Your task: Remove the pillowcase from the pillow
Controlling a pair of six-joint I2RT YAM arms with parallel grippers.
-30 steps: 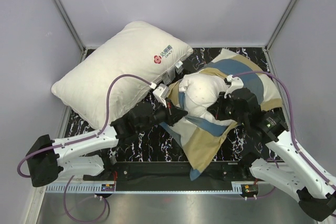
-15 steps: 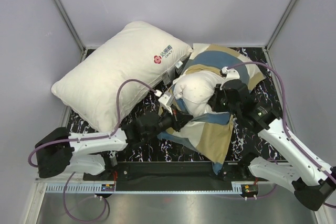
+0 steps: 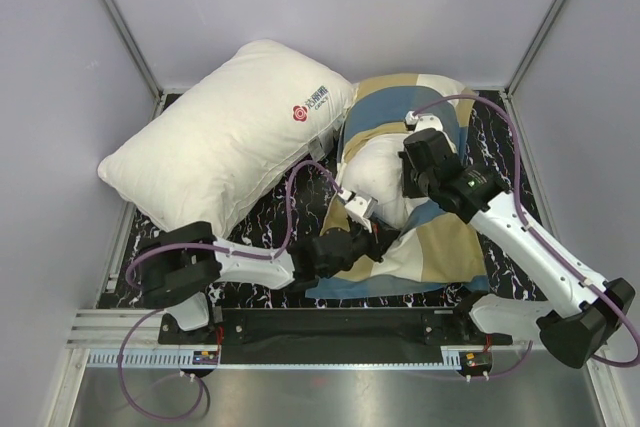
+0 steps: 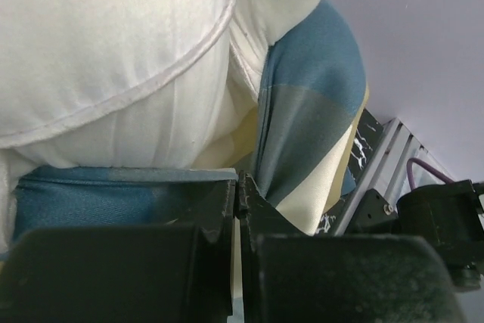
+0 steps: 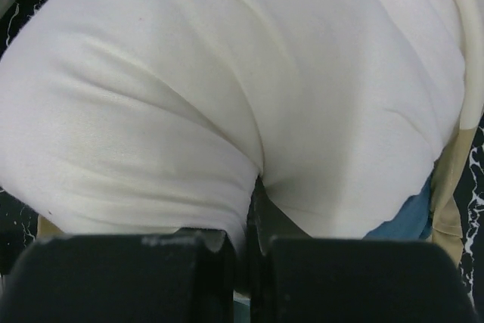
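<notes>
The checked teal, tan and cream pillowcase lies bunched at the right of the table, half pulled off the plain off-white pillow, whose bare end bulges out of it. My left gripper is shut on the pillowcase's edge at the near side; the left wrist view shows the jaws pinching teal fabric under the pillow. My right gripper is shut on a fold of the pillow; in the right wrist view the white cloth is pinched between the jaws.
A second white pillow with a red logo lies at the back left, touching the pillowcase. The black marbled table is ringed by grey walls. A metal rail runs along the near edge.
The right gripper has carried the pillow toward the back. The left gripper has moved right and nearer with the pillowcase edge, so the case has spread toward the near right.
</notes>
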